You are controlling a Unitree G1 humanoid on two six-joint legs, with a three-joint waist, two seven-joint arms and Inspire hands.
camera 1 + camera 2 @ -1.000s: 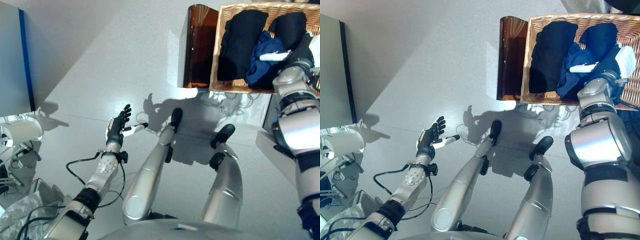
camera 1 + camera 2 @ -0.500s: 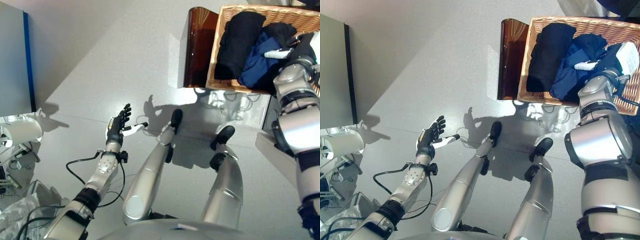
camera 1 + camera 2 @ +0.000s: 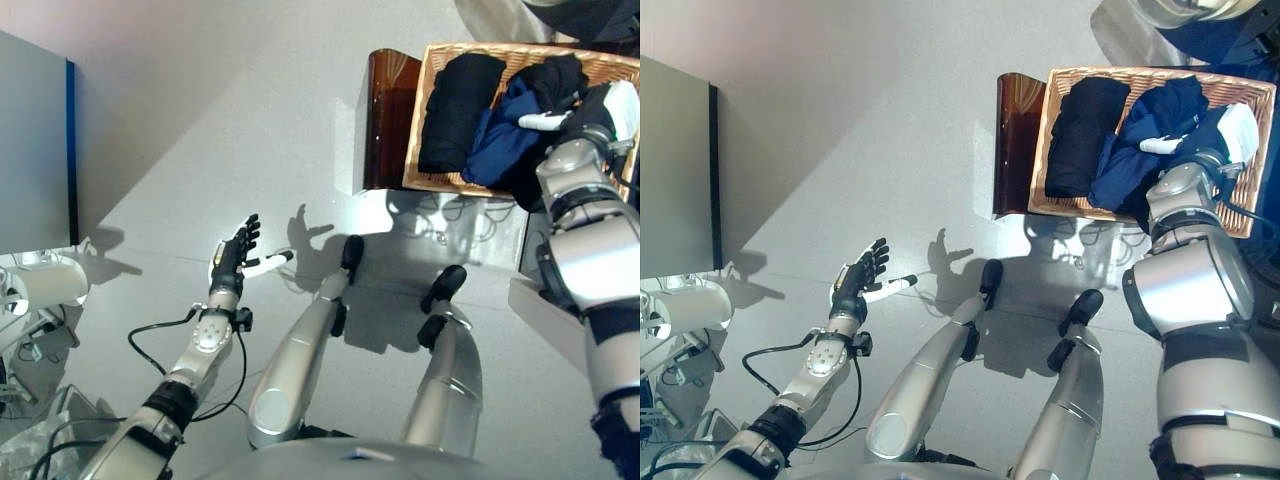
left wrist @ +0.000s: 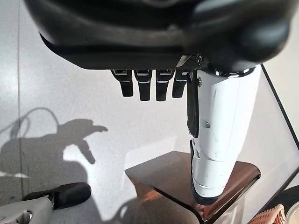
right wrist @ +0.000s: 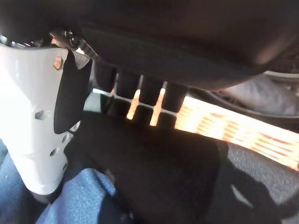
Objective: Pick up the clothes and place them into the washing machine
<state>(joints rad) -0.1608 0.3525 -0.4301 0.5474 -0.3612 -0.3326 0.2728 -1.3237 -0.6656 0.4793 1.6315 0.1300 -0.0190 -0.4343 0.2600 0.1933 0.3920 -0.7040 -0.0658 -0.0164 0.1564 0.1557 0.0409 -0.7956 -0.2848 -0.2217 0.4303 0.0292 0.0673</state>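
No garment has yet been lifted: the black and blue clothes (image 3: 1110, 140) lie in the wicker basket (image 3: 1060, 80), where the right hand (image 3: 585, 100) is curled onto dark cloth, while the left hand (image 3: 232, 258) is held spread and empty.

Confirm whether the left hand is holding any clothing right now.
No. The left hand hangs open over bare floor, fingers straight, while the clothes all lie in the wicker basket.

I see the clothes at the upper right of the head views, piled in the wicker basket (image 3: 1040, 170); a folded black garment (image 3: 1082, 135) lies along its left side; a crumpled blue garment (image 3: 1140, 150) sits beside it, touching; another dark piece (image 3: 558, 80) bunches above.
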